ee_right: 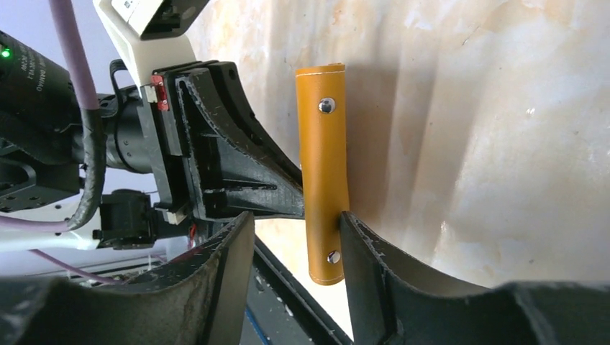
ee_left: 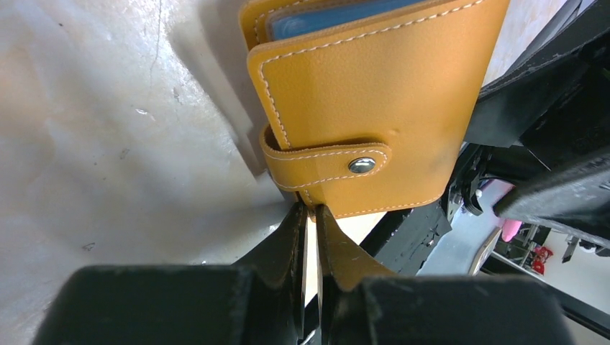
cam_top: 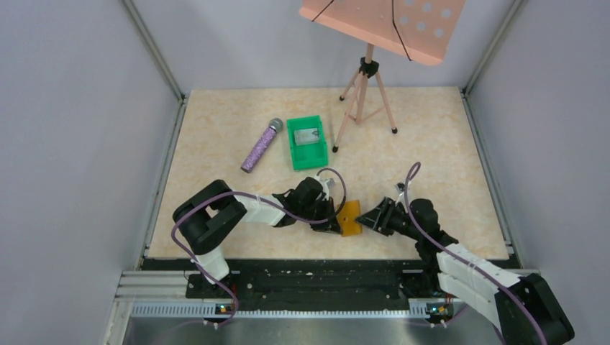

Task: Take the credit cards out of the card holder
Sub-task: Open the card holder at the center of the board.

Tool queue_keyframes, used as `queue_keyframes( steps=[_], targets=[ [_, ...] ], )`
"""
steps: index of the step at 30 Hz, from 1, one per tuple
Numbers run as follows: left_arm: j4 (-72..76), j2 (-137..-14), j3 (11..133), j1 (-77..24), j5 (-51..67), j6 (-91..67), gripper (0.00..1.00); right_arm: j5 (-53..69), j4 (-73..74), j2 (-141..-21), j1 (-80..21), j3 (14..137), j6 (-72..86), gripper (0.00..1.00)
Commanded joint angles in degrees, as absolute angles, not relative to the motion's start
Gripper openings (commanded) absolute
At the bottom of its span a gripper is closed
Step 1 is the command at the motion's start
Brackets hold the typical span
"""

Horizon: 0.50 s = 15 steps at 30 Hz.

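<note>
L tool (ee_left: 311, 215) pinches card holder (ee_left: 374, 93); R tool (ee_right: 295, 219) half-open astride it; bin (cam_top: 311, 159), mic (cam_top: 260, 145) beyond.

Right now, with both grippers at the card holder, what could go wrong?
The left gripper pinches only a thin edge of the card holder, so a tug could pull it free. The clasp tab looks snapped shut; pulling may drag the holder rather than open it. The right gripper straddles just one end and might slip off.
</note>
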<state>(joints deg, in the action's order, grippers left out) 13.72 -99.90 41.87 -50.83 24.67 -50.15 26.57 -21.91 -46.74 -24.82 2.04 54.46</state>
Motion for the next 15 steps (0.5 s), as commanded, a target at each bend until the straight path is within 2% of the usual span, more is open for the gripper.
queue_keyframes(
  steps=[1, 4, 10, 15],
  targets=[
    [17.53, -99.93, 41.49, -51.86, 25.01, -50.49, 0.11, 29.40, -21.34, -49.77, -25.05, 5.16, 51.75, 0.45],
    [17.58, -100.25, 41.51, -51.86, 25.11, -50.59, 0.11, 31.69, -23.90, -53.74, -25.06, 5.81, 51.79, 0.38],
    [17.68, -100.34, 41.57, -51.86, 25.11, -50.73, 0.12, 31.28, -23.92, -57.24, -25.05, 6.86, 51.41, 0.31],
    [16.87, -98.99, 41.26, -51.88, 23.97, -50.67, 0.13, 27.45, -17.60, -54.14, -25.07, 8.11, 50.06, 0.06]
  ],
)
